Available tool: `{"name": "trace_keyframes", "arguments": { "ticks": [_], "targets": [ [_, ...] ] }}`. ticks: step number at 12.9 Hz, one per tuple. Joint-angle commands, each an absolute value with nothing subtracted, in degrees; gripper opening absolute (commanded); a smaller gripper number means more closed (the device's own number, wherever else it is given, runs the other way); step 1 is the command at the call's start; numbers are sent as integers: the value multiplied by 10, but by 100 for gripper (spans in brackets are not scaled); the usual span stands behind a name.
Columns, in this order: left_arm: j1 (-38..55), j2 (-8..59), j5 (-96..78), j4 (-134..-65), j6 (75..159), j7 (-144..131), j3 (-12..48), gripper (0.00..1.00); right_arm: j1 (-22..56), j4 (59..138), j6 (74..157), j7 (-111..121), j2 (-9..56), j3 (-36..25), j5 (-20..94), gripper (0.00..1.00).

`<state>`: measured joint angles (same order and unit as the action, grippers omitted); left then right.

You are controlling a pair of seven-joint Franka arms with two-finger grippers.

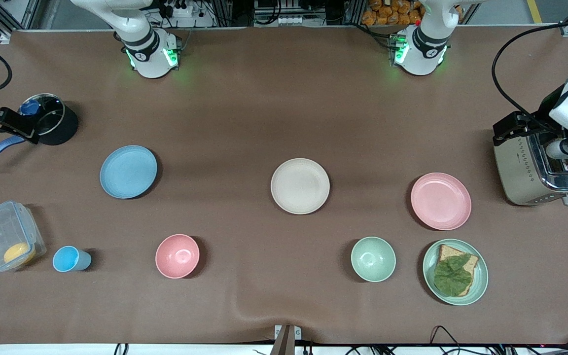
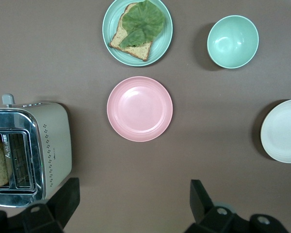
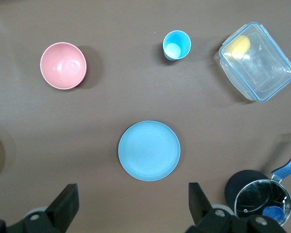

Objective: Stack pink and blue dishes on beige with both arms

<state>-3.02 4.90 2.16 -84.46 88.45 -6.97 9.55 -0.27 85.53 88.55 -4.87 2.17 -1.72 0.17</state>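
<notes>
Three plates matter to us: the beige plate (image 1: 300,186) sits mid-table, the blue plate (image 1: 128,171) lies toward the right arm's end, and the pink plate (image 1: 441,200) toward the left arm's end. All three lie flat, apart from one another and nothing is stacked yet.

We see the left gripper (image 2: 131,206) up over the table beside the toaster (image 1: 540,165), fingers spread wide and empty, with the pink plate in its wrist view. The right gripper (image 3: 131,206) hangs over the table beside the black pot (image 1: 52,120), equally wide open and empty, looking down at the blue plate (image 3: 149,150).

We judge the thin, shallow rims to be the main risk: fingers may skid over an edge and push a plate along the cloth instead of lifting it. If both arms carry to the beige plate together, they could meet over it.

Around the pink plate (image 2: 139,108), the green plate (image 1: 455,271) with toast lies just nearer the front camera and the green bowl (image 1: 373,259) close by, so room is tighter there. We find open cloth on every side of the blue plate; the pink bowl (image 1: 177,256) and blue cup (image 1: 71,259) stand well apart from it.
</notes>
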Motion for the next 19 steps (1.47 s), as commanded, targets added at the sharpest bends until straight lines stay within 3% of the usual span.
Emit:
{"name": "trace_keyframes", "arguments": {
  "ticks": [1,5,9,12,19],
  "targets": [
    [-32,42,18,-840,871,-58,92,100,-2,861,886,-58,18,-18,7,100],
    [-33,45,28,-841,872,-54,92,100,-2,861,886,-58,18,-18,7,100],
    [-59,62,28,-889,905,-47,93,100,-2,861,885,-58,18,-18,7,100],
    [-74,60,31,-989,1006,-47,94,100,-4,862,884,-52,21,-18,8,100],
    [-103,90,31,-1219,1333,-48,94,100,-8,866,880,-51,44,-19,8,100]
  ]
}}
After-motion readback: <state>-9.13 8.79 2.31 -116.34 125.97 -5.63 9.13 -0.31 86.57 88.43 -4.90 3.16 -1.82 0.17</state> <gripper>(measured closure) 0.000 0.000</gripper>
